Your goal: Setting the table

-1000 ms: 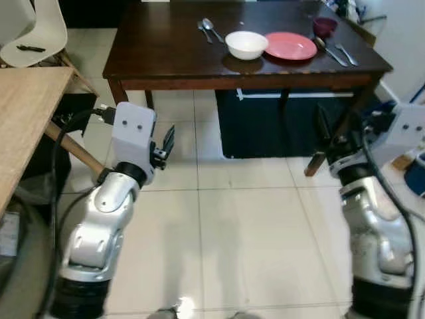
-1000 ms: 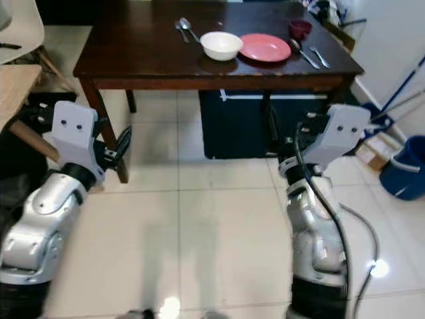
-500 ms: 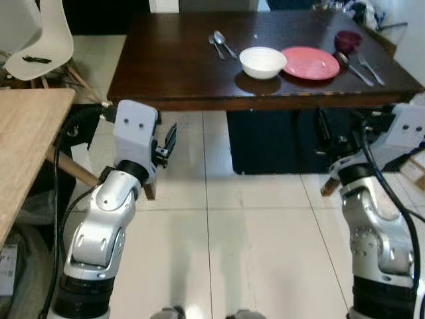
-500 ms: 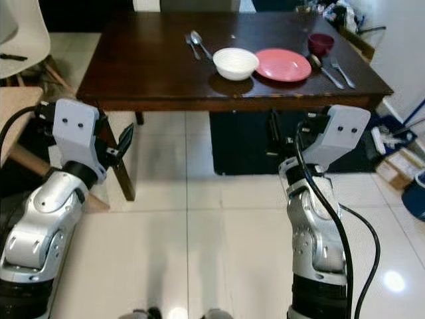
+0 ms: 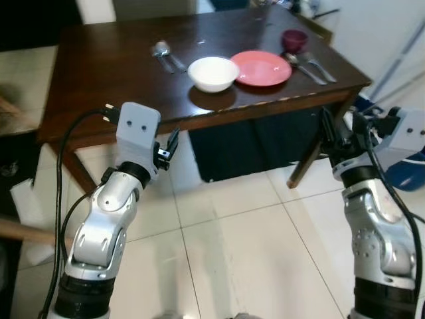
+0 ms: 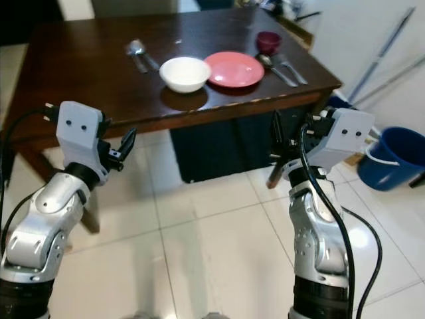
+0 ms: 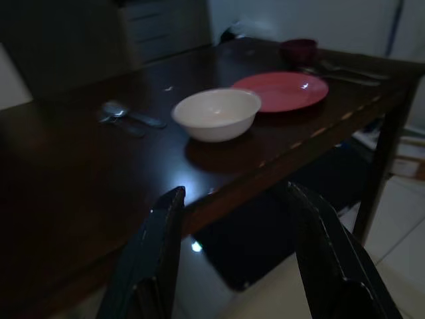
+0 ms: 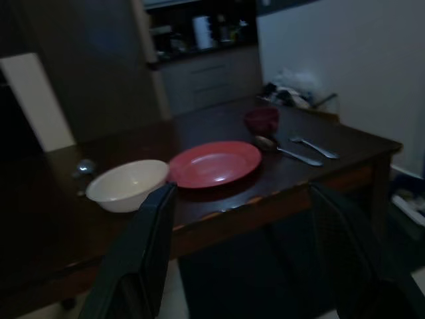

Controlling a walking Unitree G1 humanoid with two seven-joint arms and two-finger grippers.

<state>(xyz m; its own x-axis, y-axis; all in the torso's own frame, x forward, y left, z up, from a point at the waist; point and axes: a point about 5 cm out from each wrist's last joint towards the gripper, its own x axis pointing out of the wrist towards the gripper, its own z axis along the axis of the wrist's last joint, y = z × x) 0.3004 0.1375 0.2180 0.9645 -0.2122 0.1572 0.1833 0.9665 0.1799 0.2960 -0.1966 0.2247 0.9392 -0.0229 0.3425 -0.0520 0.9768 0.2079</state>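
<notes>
Left claw (image 5: 170, 143) is held with fingers apart, empty, just short of the dark wooden bench (image 5: 99, 80). Past it, up on the bench, a white round bowl (image 5: 213, 72) is seen touching a flat red plate (image 5: 264, 68). Right claw (image 5: 336, 133) is spread too, nearer the plate.

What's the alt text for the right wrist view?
Dim view along the open right gripper toward a dark table, which it has not reached. On the table stand a white bowl, a red plate beside it, then a small dark red bowl with a spoon and fork.
</notes>
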